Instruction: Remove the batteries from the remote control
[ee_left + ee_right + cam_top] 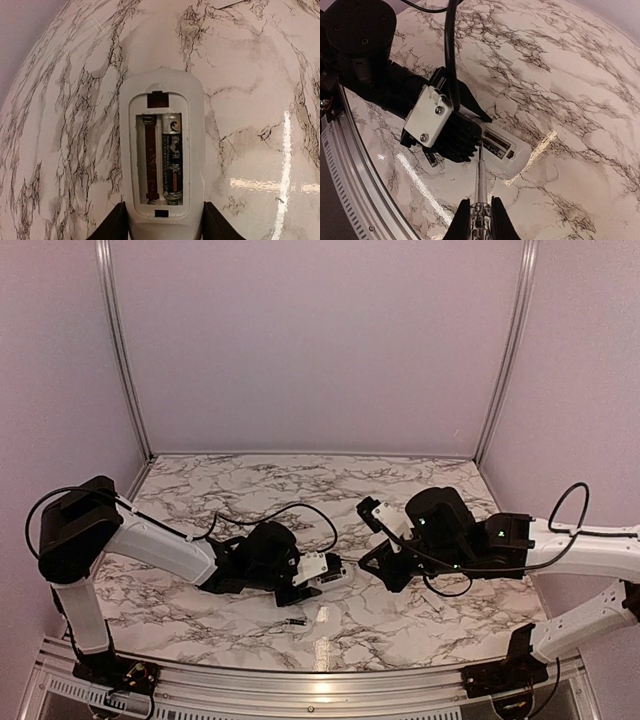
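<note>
- The left gripper [165,222] is clamped on the remote control [162,100]. One finger presses each long side at the remote's near end, and the rest of the body projects forward past the fingertips.
- The remote control is held low over the marble table [420,480], near its middle, with the battery compartment [160,155] facing up and uncovered.
- One seated battery [172,160] occupies the right-hand slot as the left wrist camera sees it. The left-hand slot is bare, with its spring contact exposed.
- One loose battery [296,621] lies flat on the table, just on the near-edge side of the left gripper and apart from it.
- The right gripper [480,205] is closed on a thin grey stick [480,175], which points straight out from between its fingers.
- The stick's tip is in the air beyond the remote's far end, clear of the compartment. It is not touching the seated battery.
- The right gripper stands just beside the remote control on its right, clear of it.
</note>
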Controlling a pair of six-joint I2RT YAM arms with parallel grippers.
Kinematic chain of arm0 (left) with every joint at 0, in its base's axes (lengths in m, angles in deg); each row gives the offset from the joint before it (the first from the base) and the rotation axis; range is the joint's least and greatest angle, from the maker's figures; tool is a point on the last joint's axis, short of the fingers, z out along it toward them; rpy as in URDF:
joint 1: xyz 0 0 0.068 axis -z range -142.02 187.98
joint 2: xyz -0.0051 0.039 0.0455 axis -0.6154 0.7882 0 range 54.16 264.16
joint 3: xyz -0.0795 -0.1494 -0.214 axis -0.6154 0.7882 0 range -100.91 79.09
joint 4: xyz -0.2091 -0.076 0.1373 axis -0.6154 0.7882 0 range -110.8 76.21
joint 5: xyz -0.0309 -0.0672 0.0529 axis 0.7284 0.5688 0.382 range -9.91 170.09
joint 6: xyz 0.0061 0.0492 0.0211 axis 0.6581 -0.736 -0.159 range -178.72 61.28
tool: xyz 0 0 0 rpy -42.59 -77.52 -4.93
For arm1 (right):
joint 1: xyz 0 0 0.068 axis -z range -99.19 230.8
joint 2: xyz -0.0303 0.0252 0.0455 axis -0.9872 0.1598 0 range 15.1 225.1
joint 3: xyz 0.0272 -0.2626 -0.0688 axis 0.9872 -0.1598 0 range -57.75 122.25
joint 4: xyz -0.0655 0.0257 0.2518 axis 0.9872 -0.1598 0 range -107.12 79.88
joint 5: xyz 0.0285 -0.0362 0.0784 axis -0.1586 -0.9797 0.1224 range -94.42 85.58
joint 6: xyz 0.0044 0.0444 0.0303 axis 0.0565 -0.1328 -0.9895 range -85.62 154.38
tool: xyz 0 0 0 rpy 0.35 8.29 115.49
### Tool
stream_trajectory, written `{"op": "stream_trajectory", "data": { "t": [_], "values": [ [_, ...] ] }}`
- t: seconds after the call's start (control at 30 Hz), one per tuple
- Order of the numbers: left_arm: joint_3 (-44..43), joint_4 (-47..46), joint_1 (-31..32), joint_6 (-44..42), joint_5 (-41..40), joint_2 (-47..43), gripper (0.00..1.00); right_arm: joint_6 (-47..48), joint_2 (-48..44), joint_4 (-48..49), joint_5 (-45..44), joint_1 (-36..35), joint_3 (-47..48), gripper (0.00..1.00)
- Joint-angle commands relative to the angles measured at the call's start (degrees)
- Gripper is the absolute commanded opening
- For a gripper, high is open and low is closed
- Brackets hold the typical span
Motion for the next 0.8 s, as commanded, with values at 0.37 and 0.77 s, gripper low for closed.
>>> {"op": "stream_trajectory", "data": {
  "t": [0.37, 0.77],
  "values": [
    [-11.3, 11.5, 0.1, 4.7, 0.1, 9.7, 0.1, -1.0, -7.8, -1.6, -3.3, 0.5, -4.9, 0.0],
    [-7.6, 2.7, 0.1, 7.7, 0.5, 1.0, 0.99, -5.9, -12.4, -0.3, -8.8, 0.6, -6.3, 0.0]
  ]
}}
